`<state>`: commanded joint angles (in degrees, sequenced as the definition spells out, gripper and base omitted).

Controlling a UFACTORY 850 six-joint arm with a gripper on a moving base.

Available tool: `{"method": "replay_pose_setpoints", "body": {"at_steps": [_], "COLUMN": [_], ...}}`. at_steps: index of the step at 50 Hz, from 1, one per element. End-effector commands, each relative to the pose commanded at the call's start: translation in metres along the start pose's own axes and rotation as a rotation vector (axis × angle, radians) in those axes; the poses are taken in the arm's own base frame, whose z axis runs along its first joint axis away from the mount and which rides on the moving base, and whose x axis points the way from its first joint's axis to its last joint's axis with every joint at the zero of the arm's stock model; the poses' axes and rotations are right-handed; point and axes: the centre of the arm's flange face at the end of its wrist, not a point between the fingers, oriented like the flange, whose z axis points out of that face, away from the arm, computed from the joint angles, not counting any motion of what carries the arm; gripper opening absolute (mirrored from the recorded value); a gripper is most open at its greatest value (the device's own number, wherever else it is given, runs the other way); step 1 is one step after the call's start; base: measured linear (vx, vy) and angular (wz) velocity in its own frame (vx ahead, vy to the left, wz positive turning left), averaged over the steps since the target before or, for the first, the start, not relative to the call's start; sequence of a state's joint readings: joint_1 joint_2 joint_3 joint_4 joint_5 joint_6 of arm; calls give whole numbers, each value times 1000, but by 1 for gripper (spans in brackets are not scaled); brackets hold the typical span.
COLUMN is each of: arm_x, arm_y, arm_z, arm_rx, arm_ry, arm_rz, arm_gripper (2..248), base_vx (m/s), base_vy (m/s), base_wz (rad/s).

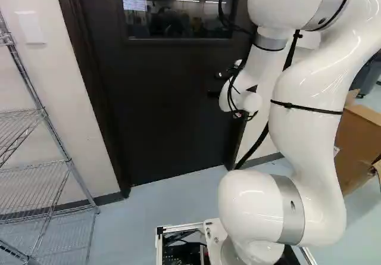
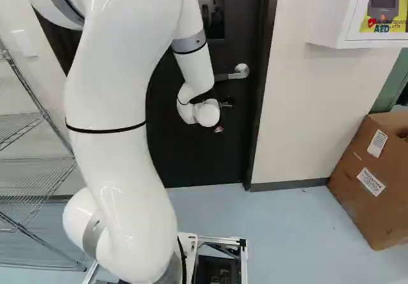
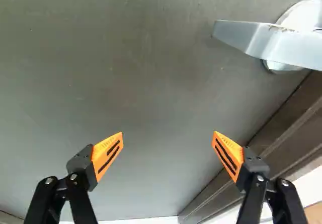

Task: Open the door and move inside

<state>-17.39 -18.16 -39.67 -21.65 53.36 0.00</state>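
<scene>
I have the dark door (image 1: 161, 110) filling the middle of the left base view, with a window (image 1: 178, 9) set in its upper part. It looks closed to me, its edge lined up against the dark door frame (image 2: 262, 73). The silver lever handle (image 2: 240, 71) sits in the upper middle of the right base view, near the door's edge and just beyond my wrist.

My white arm (image 1: 309, 104) rises through the right half of the left base view and bends down, bringing the gripper (image 1: 216, 84) close to the door, right of that view's middle. From the wrist view, the gripper (image 3: 168, 136) is spread wide with nothing between its orange pads (image 3: 103, 148). The lever handle lies ahead of it, beyond the finger nearer the door frame, and neither finger touches it.

Along the left of the left base view I see a wire shelf rack (image 1: 43, 113) against the pale wall (image 1: 50, 80). At the upper right of the right base view a white cabinet (image 2: 328, 16) hangs on the wall, and a cardboard box (image 2: 357, 163) stands below it on the blue-grey floor (image 2: 299, 233), at the right.
</scene>
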Motion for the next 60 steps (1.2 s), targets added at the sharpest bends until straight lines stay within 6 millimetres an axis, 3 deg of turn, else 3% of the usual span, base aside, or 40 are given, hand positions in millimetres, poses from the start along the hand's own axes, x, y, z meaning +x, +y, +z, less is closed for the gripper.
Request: {"method": "replay_pose_setpoints", "body": {"at_steps": [60], "arm_x": [49], "arm_y": [12], "arm_z": [-60], "arm_rx": [-64], "arm_ry": [105], "arm_rz": [-26], "arm_gripper": [247], "base_vx": [0], "base_vy": [0], "base_wz": [0]}}
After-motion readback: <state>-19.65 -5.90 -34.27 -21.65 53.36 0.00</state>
